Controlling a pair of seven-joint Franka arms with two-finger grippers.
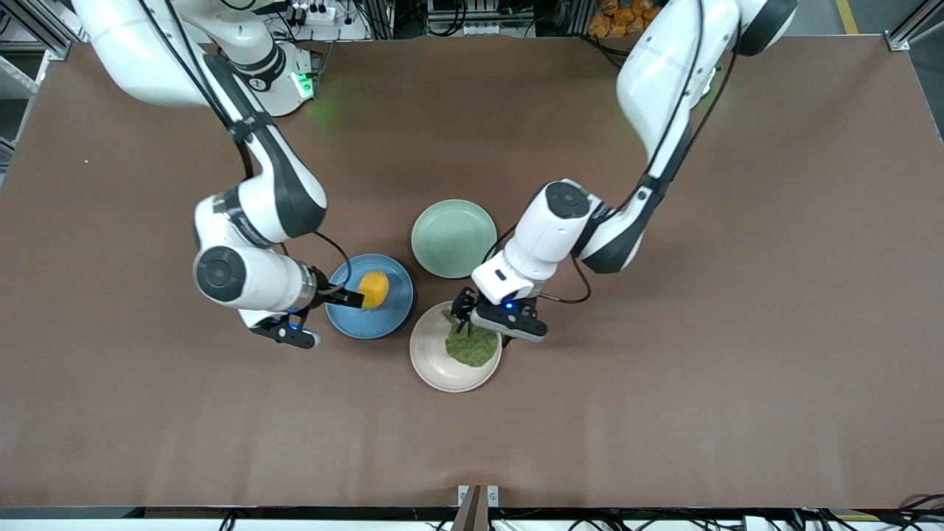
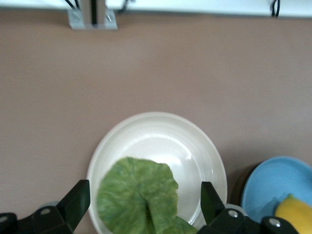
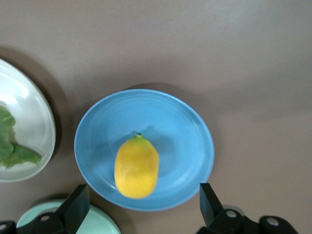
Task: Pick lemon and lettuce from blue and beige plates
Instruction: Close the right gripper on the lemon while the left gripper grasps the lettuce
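A yellow lemon [image 1: 374, 290] lies on the blue plate [image 1: 391, 310]. My right gripper [image 1: 352, 297] hangs open high above the plate's rim beside the lemon. In the right wrist view its fingers stand wide apart and empty [image 3: 141, 202], with the lemon [image 3: 136, 165] on the blue plate [image 3: 180, 136] a little ahead of them. A green lettuce leaf [image 1: 472, 345] lies on the beige plate [image 1: 435, 369]. My left gripper [image 1: 463, 310] is open over the leaf's stem end. In the left wrist view its fingers [image 2: 144, 202] straddle the lettuce [image 2: 139, 195] on the beige plate [image 2: 161, 126].
An empty pale green plate [image 1: 453, 237] sits farther from the front camera, touching distance from both other plates. The three plates cluster mid-table on the brown mat. A small metal bracket [image 1: 478, 495] sits at the table's near edge.
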